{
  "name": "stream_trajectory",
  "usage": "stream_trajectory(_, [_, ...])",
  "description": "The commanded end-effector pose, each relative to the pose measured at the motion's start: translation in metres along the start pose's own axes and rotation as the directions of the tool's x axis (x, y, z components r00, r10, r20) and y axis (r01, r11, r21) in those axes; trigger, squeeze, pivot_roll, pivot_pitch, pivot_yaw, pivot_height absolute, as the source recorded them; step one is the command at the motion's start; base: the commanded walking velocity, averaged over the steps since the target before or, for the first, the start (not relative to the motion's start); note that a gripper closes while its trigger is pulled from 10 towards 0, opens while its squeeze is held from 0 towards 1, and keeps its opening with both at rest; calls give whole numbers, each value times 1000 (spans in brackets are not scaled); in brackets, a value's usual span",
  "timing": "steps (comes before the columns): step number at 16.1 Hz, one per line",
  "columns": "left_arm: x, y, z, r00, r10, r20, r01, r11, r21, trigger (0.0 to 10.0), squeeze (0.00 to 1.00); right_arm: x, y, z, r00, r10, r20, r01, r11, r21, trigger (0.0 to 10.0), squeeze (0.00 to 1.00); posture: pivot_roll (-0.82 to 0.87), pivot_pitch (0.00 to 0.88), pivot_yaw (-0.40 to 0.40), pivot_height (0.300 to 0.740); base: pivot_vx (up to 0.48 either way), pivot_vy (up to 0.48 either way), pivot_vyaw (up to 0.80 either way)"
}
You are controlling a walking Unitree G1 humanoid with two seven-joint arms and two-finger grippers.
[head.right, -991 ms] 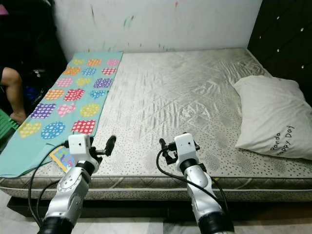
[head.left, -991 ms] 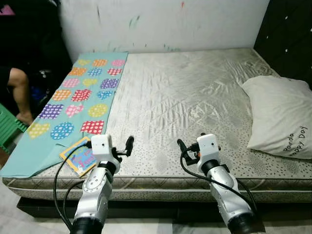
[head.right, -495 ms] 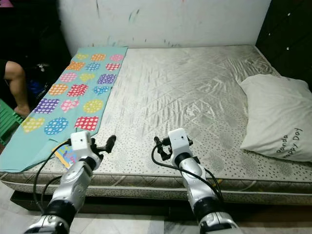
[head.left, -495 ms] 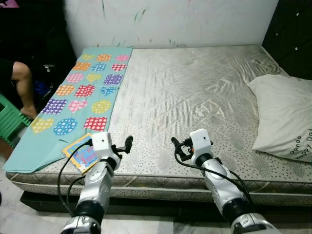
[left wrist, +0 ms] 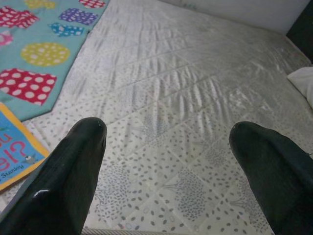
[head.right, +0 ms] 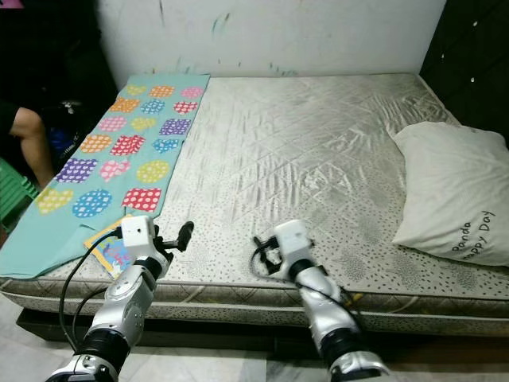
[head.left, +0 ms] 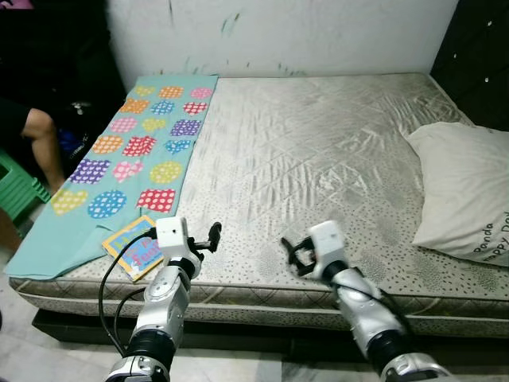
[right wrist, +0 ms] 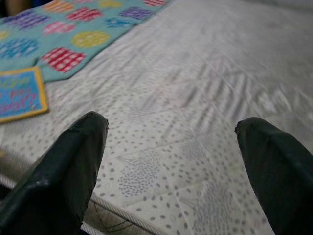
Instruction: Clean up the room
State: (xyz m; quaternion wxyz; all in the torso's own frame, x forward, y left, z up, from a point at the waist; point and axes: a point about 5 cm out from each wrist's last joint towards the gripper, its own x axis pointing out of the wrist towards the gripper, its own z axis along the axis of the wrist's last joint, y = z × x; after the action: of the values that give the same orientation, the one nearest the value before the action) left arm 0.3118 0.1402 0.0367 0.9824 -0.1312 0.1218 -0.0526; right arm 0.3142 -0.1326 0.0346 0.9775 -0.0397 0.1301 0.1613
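Observation:
A colourful children's book [head.left: 131, 248] with an orange border lies flat on the near left corner of the bed, at the foot of a teal blanket [head.left: 127, 159] with polka-dot patches. My left gripper [head.left: 213, 236] hovers open over the mattress [head.left: 318, 151] just right of the book, nothing between its fingers [left wrist: 85, 147]. The book's corner [left wrist: 14, 156] lies beside the left finger. My right gripper [head.left: 293, 253] is open too, well above the mattress front edge near the middle, slightly blurred. A white pillow [head.left: 469, 191] rests at the right side.
A person's leg [head.left: 44, 143] and a green stool [head.left: 16, 195] are beside the bed on the left. A white marked wall [head.left: 278, 36] stands behind the bed, with a dark padded headboard [head.left: 481, 56] at the right. Pale floor [head.left: 48, 350] runs along the bed's front.
The camera has shifted and the whole scene with it. My right gripper has dropped a little toward the mattress edge and blurs. The left gripper holds about the same place.

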Motion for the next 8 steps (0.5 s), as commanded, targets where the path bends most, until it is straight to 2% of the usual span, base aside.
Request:
stream_trajectory(1, [-1, 2, 1, 1000, 9, -12, -8, 1000, 21, 10000, 0, 1, 5, -3, 999, 31, -31, -30, 999, 43, 10000, 0, -89, 0, 28, 740, 0, 0, 0])
stream_trajectory(3, [-8, 3, -4, 1000, 2, -23, -2, 1000, 15, 10000, 0, -8, 13, -10, 996, 73, -43, -75, 996, -43, 10000, 0, -94, 0, 23, 740, 0, 0, 0])
stream_trajectory(4, [-13, 7, -8, 999, 11, -37, -11, 1000, 9, 10000, 0, -11, 12, -13, 996, 65, -54, -69, 995, -68, 10000, 0, -101, 0, 22, 740, 0, 0, 0])
stream_trajectory(6, [-22, 14, -14, 998, 35, -47, -35, 999, 3, 10000, 0, -19, 9, -19, 997, 48, -68, -50, 998, -24, 10000, 0, -100, 14, 20, 740, 0, 0, 0])
stream_trajectory(8, [-30, 16, -15, 998, 48, -51, -49, 999, -10, 10000, 0, -22, 13, -20, 994, 72, -81, -72, 997, 3, 10000, 0, -85, 50, 20, 740, 0, 0, 0])
